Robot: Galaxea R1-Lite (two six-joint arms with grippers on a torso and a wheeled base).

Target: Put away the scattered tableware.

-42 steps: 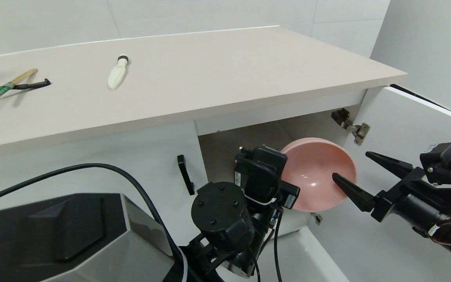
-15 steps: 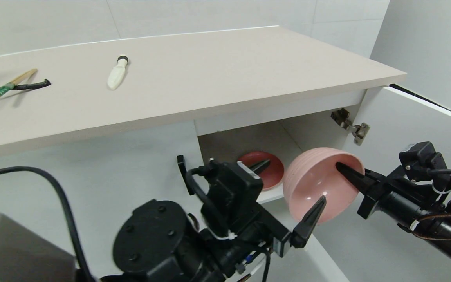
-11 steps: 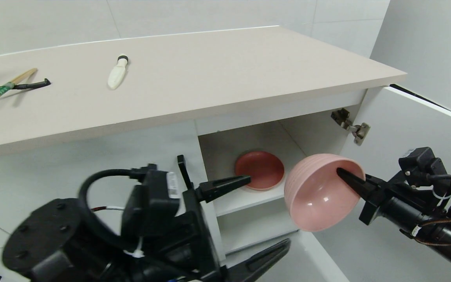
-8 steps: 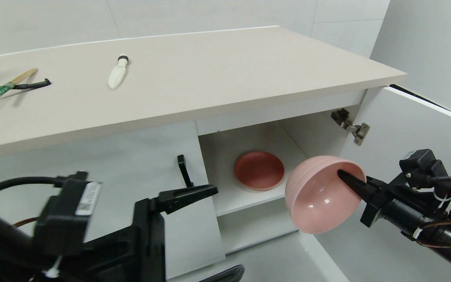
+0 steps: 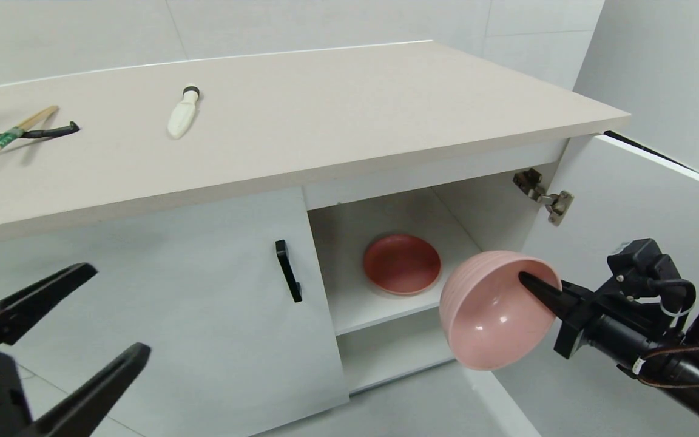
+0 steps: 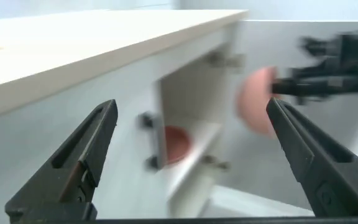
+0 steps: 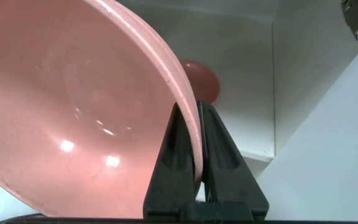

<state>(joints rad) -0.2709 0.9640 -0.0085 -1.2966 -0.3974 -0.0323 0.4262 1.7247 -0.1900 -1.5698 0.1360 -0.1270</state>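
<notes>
pink bowl [image 5: 495,309]: in the air just outside the open cabinet, tipped on its side, mouth toward the robot. Touches no shelf.
right hand [image 5: 528,280]: clamped on the bowl's rim, one finger inside, one outside. Thin pinch on the edge, nothing under the bowl.
red plate [image 5: 402,264]: flat on the upper shelf [image 5: 355,309], apart from the bowl, further in.
left hand [image 5: 118,308]: wide open, holding nothing, low and well off to the left in front of the closed door [image 5: 204,291].
white-handled utensil [image 5: 182,111] and wooden sticks [image 5: 19,129] are on the surface [image 5: 325,109], not yet put away.

Risks, my read:
- the rim pinch lets the bowl pivot or slip if the wrist rolls fast
- the tipped bowl may clip the shelf edge or the hinge [image 5: 543,189] going in
- released unlevelled, it could land on its side, roll, or knock the plate
</notes>
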